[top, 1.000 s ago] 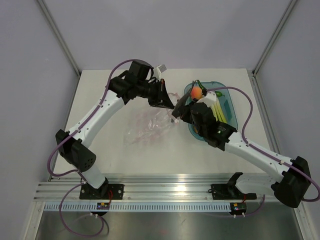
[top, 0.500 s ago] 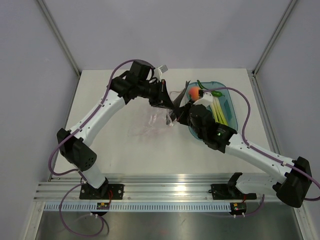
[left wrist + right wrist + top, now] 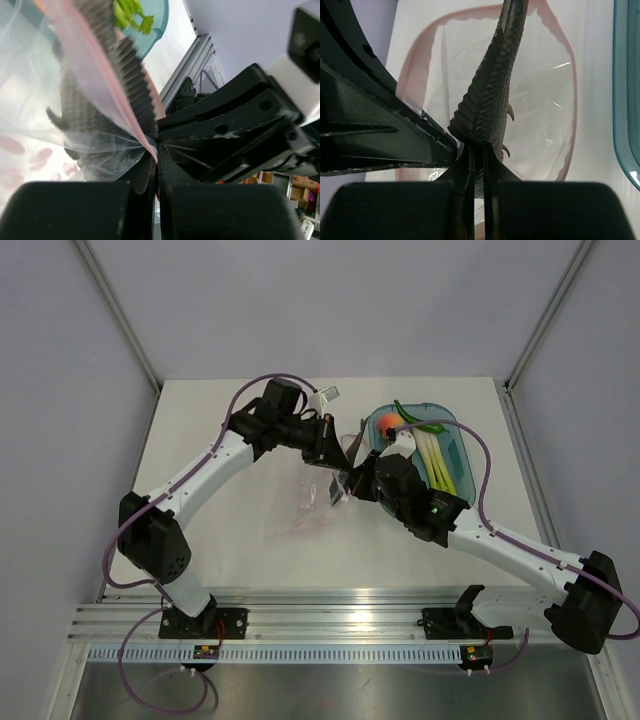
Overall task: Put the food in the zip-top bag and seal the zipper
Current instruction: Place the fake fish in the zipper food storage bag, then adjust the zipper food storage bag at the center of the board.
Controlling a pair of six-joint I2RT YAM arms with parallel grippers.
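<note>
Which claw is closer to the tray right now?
Right, narrowly. The right claw grips the fish just off the tray's left rim; the left claw grips the bag a little further left.

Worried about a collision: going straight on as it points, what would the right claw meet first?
Likely the zip-top bag: the right claw points into its clear film, table beyond. The left claw sits just beside that line; depth is unclear.

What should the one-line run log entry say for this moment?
left hand: shut on zipper | right hand: shut on fish | food: fish at bag mouth, rest in teal tray | seal: not done
</note>
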